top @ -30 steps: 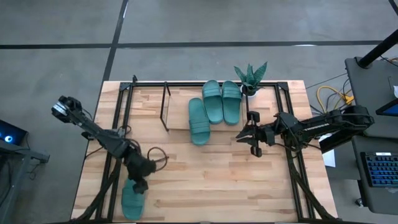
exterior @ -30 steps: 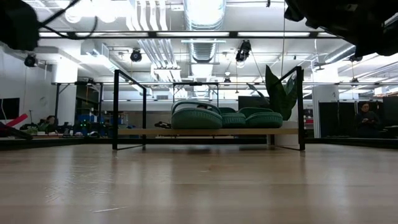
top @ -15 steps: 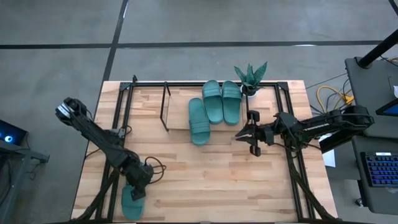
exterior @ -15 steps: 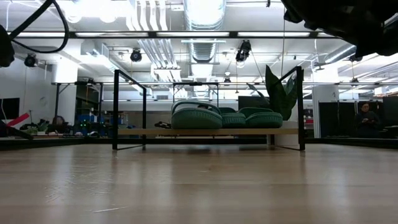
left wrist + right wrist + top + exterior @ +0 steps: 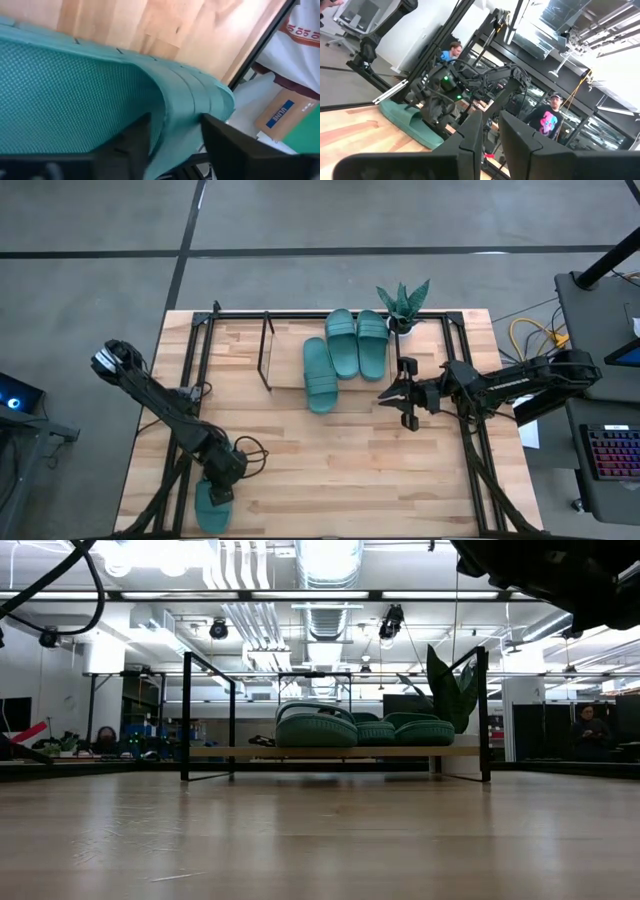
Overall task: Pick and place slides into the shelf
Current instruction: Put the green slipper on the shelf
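One teal slide (image 5: 210, 510) lies flat on its sole at the table's near left corner. My left gripper (image 5: 220, 488) stands over it, slanting down, and closes around its strap (image 5: 175, 90). Three more slides (image 5: 342, 345) lie on the shelf's (image 5: 285, 365) wood board at the far middle; the low view shows them side by side (image 5: 315, 728). My right gripper (image 5: 400, 395) hovers right of the shelf. Its fingers (image 5: 470, 135) stand a narrow gap apart with nothing between them. My left gripper has the ridged strap's side (image 5: 182, 117) between its two fingers, near the slide's long edge. One finger (image 5: 127, 147) is on the footbed side, the other (image 5: 230, 150) outside. They come slanting down from above. The slide stays flat on the table.
A spiky green potted plant (image 5: 403, 305) stands at the shelf's far right corner. A black rod frame (image 5: 190, 380) runs around the table. Bare wood lies between the near slide and the shelf. People (image 5: 547, 117) show in the room beyond.
My left gripper has gone down and toward the table's near edge, onto the slide at the near left corner. The slide has stayed where it was.
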Controlling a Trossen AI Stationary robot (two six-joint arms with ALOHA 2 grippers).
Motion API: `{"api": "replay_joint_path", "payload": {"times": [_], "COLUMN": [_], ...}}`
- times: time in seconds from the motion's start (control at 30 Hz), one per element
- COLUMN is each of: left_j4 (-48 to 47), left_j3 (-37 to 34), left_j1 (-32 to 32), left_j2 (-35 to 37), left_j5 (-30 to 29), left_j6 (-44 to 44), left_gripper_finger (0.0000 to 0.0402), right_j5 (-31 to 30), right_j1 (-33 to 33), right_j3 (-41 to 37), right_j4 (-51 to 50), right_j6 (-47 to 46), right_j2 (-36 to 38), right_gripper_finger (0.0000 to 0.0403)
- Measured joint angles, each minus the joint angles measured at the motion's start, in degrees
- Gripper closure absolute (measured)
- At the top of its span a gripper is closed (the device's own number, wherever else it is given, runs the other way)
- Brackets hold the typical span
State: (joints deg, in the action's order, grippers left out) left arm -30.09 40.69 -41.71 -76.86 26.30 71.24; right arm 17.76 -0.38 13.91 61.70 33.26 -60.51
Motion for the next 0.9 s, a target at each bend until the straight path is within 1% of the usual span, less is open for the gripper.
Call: {"api": "replay_joint_path", "payload": {"times": [0.17,0.2,0.23,0.47,0.67,0.9], "left_j4": [-0.2,-0.3,-0.3,-0.5,-0.8,-1.0], "left_j3": [0.0,0.0,0.0,0.0,0.5,1.6], "left_j1": [0.0,0.0,0.0,0.0,0.0,0.0], "left_j2": [0.9,1.0,1.1,2.1,4.7,7.0], "left_j5": [0.5,0.6,0.6,0.5,0.0,-3.5], "left_j6": [-1.7,-2.1,-2.2,-2.6,-2.6,-2.6], "left_gripper_finger": [0.0363,0.0381,0.0390,0.0399,0.0400,0.0401], "right_j5": [0.0,0.0,0.0,0.0,0.0,0.0], "right_j1": [0.0,0.0,0.0,0.0,0.0,0.0], "right_j3": [0.0,0.0,0.0,0.0,0.0,0.0], "right_j4": [0.1,0.1,0.0,0.1,0.1,0.1], "right_j6": [0.0,0.0,0.0,0.0,0.0,0.0], "right_j2": [0.0,0.0,0.0,0.0,0.0,0.0], "right_gripper_finger": [0.0346,0.0346,0.0346,0.0346,0.0346,0.0346]}}
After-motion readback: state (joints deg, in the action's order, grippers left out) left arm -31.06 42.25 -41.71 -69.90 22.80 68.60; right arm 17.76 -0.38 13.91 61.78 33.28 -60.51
